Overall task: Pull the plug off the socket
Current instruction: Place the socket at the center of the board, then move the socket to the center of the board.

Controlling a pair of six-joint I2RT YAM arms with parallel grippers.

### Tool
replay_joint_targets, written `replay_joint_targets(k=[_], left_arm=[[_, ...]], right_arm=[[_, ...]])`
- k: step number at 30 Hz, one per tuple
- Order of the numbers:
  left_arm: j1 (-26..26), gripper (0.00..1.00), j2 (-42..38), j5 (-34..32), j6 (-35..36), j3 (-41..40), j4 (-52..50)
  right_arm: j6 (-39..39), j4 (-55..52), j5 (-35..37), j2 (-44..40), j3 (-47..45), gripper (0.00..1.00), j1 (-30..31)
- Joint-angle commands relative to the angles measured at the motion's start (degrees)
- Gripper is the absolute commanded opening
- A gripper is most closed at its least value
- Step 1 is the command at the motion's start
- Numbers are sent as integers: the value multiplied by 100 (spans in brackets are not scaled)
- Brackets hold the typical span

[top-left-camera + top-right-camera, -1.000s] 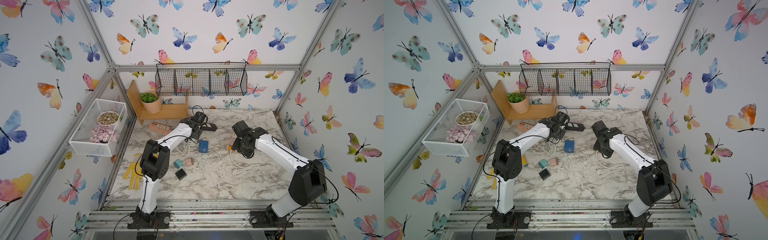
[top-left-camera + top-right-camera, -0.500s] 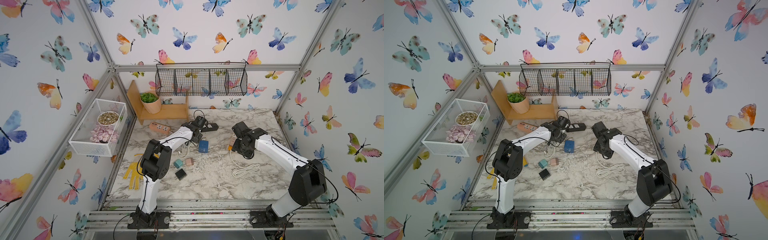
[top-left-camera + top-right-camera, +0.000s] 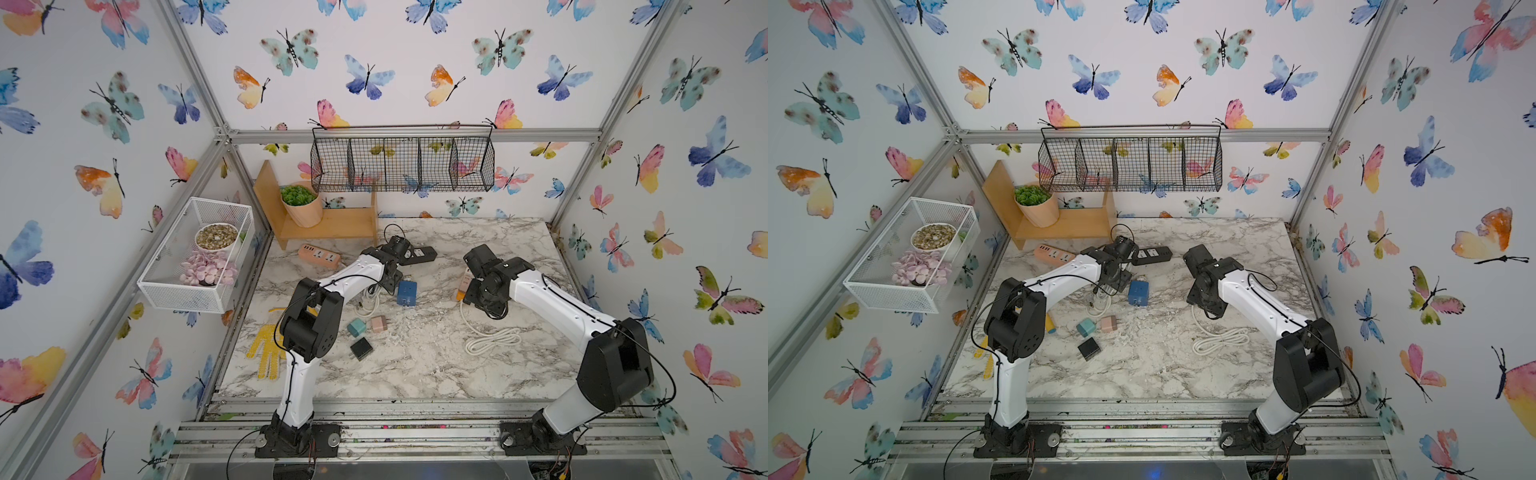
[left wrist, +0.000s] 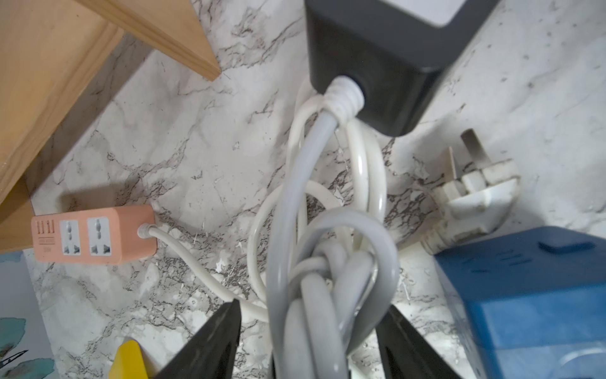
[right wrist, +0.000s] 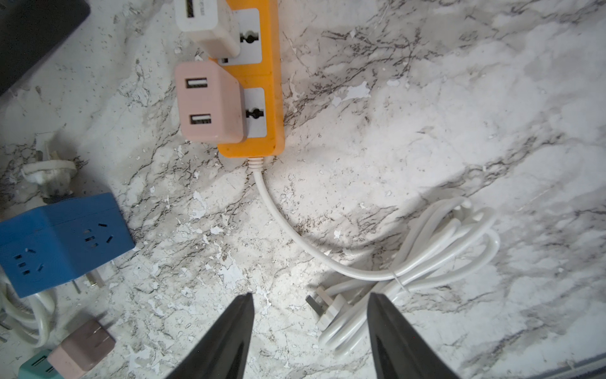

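Both released, the right claw [image 5: 310, 295] faces the pink plastic USB plug [image 5: 210, 105] in the orange power strip [image 5: 272, 76], seemingly to pull it; the left claw [image 4: 311, 305] straddles a bundled grey cord [image 4: 344, 272].

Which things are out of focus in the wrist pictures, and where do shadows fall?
Left wrist view: the grey cable bundle near the lens and the blue socket cube are blurred; the pink power strip is sharp, with a soft shadow beside it. Right wrist view: the orange power strip and coiled white cord are sharp; a soft shadow lies along the cord.
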Motion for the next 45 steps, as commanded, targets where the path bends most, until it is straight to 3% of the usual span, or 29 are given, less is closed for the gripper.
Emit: replay_joint_targets(k=[1,7,8,14,16,22,26,34,45], left_arm=[[30,72,-317,-70,-242,277,-215],[21,73,-729,-29,-1103,577,-473],[-5,78,-823,-33,-1321,582,-514],[-395,78,-1514,-109,-2258,315,-606],[-517,78,-1710,-118,-2302,231,-624],[-533,78,-2098,1,-2284,57,-662],[-539,78,-2238,70,-2228,25,-682],[-541,78,-2327,280,-2298,-201,-698],[-541,78,-2595,378,-2358,-736,-606]], right_arm=[[-428,296,-91,204,-133,60,-43],[-1264,1074,-292,660,-423,54,-42],[-1335,1241,-283,667,-514,54,-43],[-1576,1908,-269,970,-815,47,-42],[-1651,2128,-300,1089,-912,42,-39],[-1724,2215,-305,1438,-944,40,-43],[-1699,2170,-405,1542,-1001,25,-40],[-1148,2229,-808,1422,-947,6,142],[-945,2032,-813,1936,-263,2,1021]])
